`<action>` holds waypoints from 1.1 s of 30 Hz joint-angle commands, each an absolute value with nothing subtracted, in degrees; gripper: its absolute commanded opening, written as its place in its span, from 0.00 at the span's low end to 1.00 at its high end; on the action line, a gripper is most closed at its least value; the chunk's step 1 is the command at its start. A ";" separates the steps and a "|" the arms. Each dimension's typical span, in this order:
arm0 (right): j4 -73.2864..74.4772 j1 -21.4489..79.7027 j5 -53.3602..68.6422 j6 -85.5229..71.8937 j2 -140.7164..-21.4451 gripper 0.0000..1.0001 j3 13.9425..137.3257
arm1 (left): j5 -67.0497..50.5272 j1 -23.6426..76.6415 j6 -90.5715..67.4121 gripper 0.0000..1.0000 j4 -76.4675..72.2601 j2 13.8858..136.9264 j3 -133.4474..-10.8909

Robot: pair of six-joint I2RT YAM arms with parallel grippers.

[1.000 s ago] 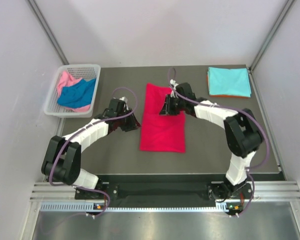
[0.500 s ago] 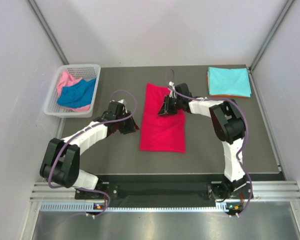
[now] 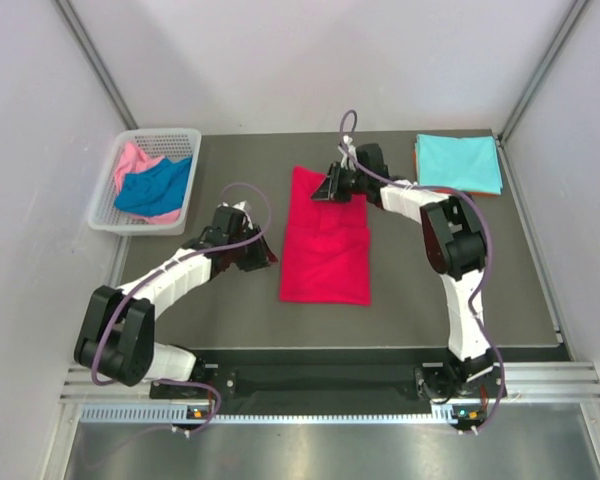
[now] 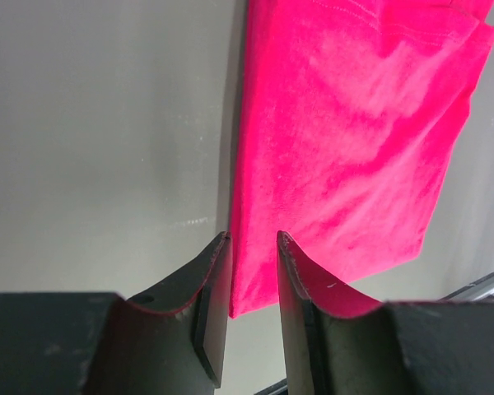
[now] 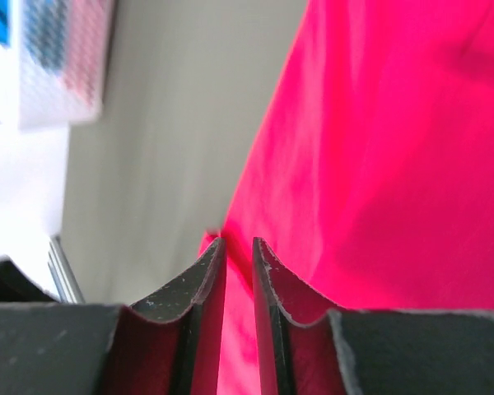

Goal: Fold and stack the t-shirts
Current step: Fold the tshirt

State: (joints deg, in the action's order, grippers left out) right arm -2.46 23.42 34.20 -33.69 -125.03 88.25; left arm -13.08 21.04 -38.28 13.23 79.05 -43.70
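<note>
Two Hands Flank a Crimson Shirt Mid-Fold

From my remote station, I see the crimson red t-shirt (image 3: pixel 325 240) lying as a long, narrow panel in the middle of the counter (image 3: pixel 230 310). My right hand (image 3: pixel 330 188) sits low over its far edge, jaws drawn to a thin slit with red showing in the gap. I cannot tell whether cloth is pinched there. My left hand (image 3: pixel 258 257) hovers just beside the shirt's near left edge, jaws parted, grasping nothing.

The turquoise t-shirt (image 3: pixel 458 162) rests folded on the orange t-shirt (image 3: pixel 445 191) at the far right corner. The royal blue t-shirt (image 3: pixel 155 187) and pink t-shirt (image 3: pixel 132 160) wait crumpled in the white basket (image 3: pixel 105 215) at far left.

My worry, as I judge it, is a one-sided grip. If the right hand lifts only a single layer, or lifts while the left has no hold, the panel could skew, unfold or drag. The cross-fold would then come out crooked for the stack.
</note>
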 commanded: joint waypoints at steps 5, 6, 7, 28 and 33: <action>-8.96 21.80 37.26 -39.19 -135.87 0.18 98.87 | -12.22 20.92 -37.00 0.34 12.13 76.55 -42.19; -9.49 21.45 37.00 -39.81 -138.05 0.18 100.53 | -12.48 20.92 -36.91 0.34 12.13 76.55 -42.19; -9.41 21.27 36.83 -40.25 -139.38 0.18 101.76 | -12.57 20.92 -37.00 0.34 12.13 76.47 -42.10; -2.20 19.51 38.94 -40.16 -127.28 0.44 102.58 | -14.76 22.15 -34.01 0.44 17.05 73.92 -39.56; 2.87 19.69 35.08 -38.33 -113.95 0.61 87.23 | -20.89 22.50 -34.80 0.47 14.16 74.44 -37.71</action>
